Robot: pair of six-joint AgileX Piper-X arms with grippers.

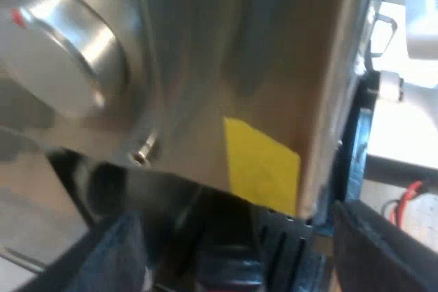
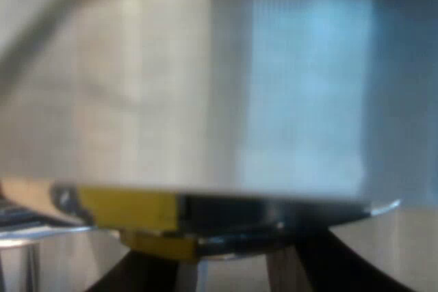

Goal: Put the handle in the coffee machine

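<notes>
My left gripper (image 1: pixel 233 264) is pressed up close under the espresso machine (image 1: pixel 226 52), below its brushed steel panel. A round metal knob (image 1: pixel 65 52) with a red mark sticks out of that panel, and a yellow sticker (image 1: pixel 263 165) sits at its lower edge. A dark rounded thing (image 1: pixel 229 275) with a trace of red lies at the gripper; I cannot tell what it is or whether it is held. My right gripper (image 2: pixel 236 258) is open, its black fingers (image 2: pixel 137 271) apart against another steel face of the machine (image 2: pixel 205 87), just under a yellow sticker (image 2: pixel 126 210).
Beyond the machine's edge by the left gripper stand a white object (image 1: pixel 410 39), a wooden surface (image 1: pixel 387 196) and a red wire (image 1: pixel 407 196). A dark ledge (image 2: pixel 274 213) runs along the bottom of the panel over the right gripper.
</notes>
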